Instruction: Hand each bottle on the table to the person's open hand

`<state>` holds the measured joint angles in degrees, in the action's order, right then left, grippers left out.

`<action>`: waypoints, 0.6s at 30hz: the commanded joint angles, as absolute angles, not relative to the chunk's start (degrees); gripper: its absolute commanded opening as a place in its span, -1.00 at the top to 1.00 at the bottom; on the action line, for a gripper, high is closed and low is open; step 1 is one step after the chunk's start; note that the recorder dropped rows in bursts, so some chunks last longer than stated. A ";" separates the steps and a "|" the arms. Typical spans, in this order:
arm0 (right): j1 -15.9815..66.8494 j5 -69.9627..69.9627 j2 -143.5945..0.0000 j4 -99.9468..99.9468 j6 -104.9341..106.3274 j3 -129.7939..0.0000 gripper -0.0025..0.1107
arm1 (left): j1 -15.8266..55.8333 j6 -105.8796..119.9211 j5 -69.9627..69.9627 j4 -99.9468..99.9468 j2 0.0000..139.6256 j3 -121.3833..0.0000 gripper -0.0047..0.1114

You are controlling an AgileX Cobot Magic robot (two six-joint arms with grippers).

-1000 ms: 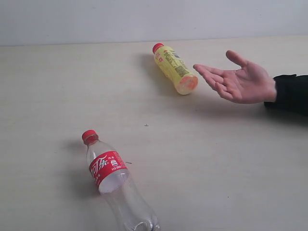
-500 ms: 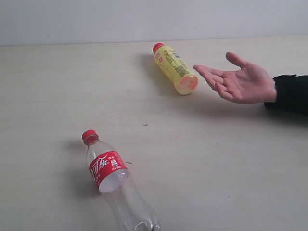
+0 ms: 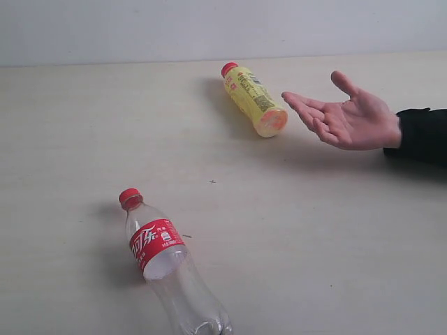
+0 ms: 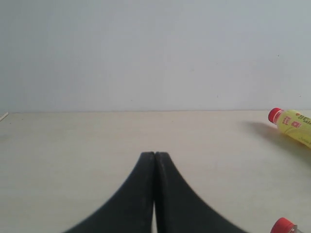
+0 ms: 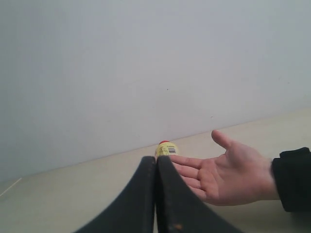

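Yellow bottle [image 3: 253, 100] beside hand [image 3: 349, 115], seemingly apart

The exterior view looks down from a raised, slanted angle across the table [image 3: 84, 125] toward the pale wall [image 3: 140, 28] at its far edge, standing far enough off to take in a wide stretch of the surface. The left wrist view sits low, close to the tabletop, and sights nearly level along the left gripper [image 4: 154, 155] toward that same wall. The right wrist view is likewise low and faces the wall past the right gripper [image 5: 156, 160]. All three share the yellow bottle [image 3: 253, 100]. The exterior and right wrist views share the open hand [image 3: 349, 115], while the exterior and left wrist views share the clear bottle's red cap [image 3: 129, 197].
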<state>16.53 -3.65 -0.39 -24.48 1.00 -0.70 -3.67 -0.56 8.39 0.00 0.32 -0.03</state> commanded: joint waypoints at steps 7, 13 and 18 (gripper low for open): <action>16.33 -3.67 0.00 -24.42 1.53 -0.99 0.96 | -3.40 -15.14 0.36 -10.75 0.00 0.00 0.91; 16.33 -3.67 0.00 -24.42 1.53 -0.99 0.96 | -3.40 -15.49 -4.18 -11.65 0.00 0.00 0.91; 16.33 -3.67 0.00 -24.42 1.53 -0.99 0.96 | -3.40 -15.49 -1.52 -11.80 0.00 0.00 0.91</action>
<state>16.53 -3.65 -0.39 -24.48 1.00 -0.70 -3.67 -15.13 -2.86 -11.21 0.32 -0.03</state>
